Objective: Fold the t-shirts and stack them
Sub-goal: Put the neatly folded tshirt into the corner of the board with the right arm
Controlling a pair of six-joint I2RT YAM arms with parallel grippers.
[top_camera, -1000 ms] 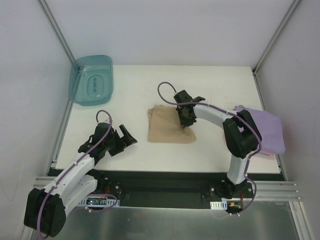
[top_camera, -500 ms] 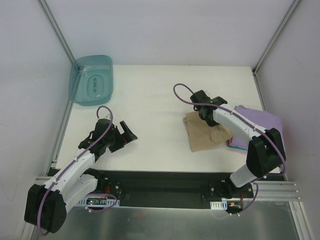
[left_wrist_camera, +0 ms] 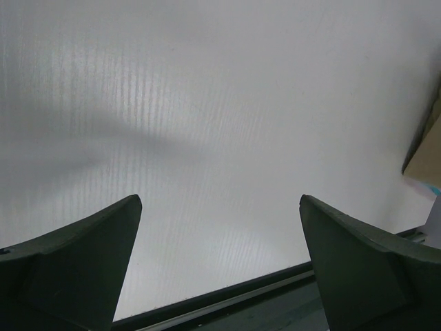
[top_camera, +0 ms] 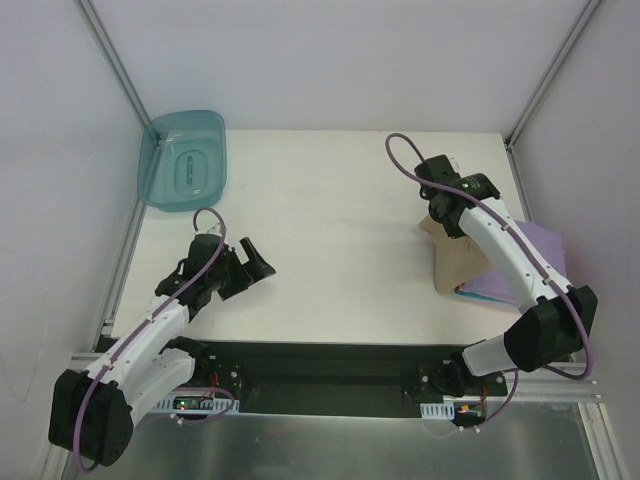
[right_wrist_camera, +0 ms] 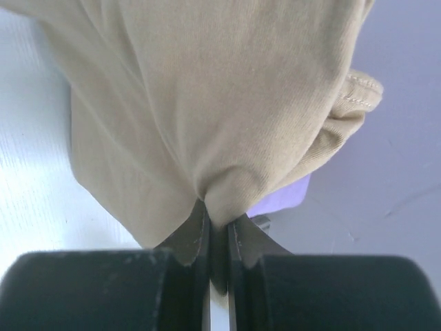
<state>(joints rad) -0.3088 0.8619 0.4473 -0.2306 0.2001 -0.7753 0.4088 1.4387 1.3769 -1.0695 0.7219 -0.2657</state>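
Pinches bunched tan cloth t-shirt (right_wrist_camera: 207, 103) in closed right gripper (right_wrist_camera: 217, 227), draped across left edge of folded lavender-purple t-shirt (top_camera: 550, 250) by white table's (top_camera: 340, 220) right edge. Holds left gripper (left_wrist_camera: 217, 203) wide open, empty, near front-left corner.

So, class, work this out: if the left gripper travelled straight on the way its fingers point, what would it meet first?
Probably the bare white table: the left gripper, fingers open, faces only tabletop. The tan t-shirt sits off to one side.
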